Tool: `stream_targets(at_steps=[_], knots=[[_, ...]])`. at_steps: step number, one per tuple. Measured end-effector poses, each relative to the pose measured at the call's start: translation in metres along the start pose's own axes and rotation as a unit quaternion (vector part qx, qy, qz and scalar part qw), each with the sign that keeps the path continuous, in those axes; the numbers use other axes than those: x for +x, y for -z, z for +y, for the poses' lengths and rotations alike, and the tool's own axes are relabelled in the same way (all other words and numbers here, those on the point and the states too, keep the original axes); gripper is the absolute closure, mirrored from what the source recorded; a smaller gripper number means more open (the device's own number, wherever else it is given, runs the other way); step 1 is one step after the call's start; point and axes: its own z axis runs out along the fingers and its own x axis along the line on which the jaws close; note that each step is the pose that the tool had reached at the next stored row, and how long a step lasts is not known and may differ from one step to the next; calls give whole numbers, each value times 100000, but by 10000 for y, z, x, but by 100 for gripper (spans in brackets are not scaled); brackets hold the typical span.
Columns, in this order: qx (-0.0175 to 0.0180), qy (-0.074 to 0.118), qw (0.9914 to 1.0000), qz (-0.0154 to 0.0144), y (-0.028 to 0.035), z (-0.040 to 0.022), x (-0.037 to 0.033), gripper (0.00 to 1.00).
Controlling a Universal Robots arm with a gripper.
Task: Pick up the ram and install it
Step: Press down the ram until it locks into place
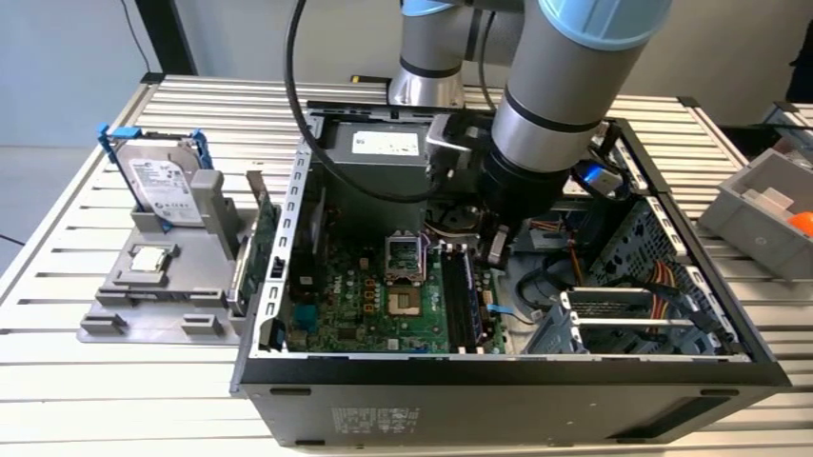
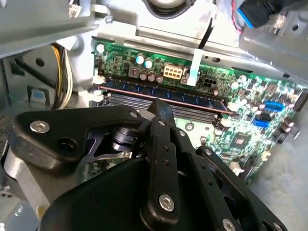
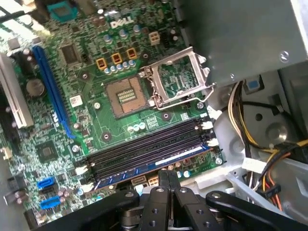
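Your tool (image 3: 168, 180) had its two black fingers pressed together, pinching nothing, right above the ram (image 3: 154, 161). In both wrist views the ram sat upright in a slot (image 3: 144, 149) on the green board (image 3: 72, 115): a long thin blue-green stick (image 2: 163, 94) with small dark chips. The exterior view showed what those missed: the open computer case (image 1: 508, 381) on the slatted tabletop (image 1: 76, 371), a hard drive (image 1: 163, 186) standing well apart, and the arm (image 1: 559, 105) reaching between the case walls, with little room.
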Motion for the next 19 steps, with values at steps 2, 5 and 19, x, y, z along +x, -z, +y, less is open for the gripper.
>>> stream_targets(at_steps=[2,5,19], knots=[[-89,1791,99984,52,-4,0,0,100],[-221,4563,99895,146,-9,0,0,100],[-681,13937,99021,420,-52,-4,2,100]])
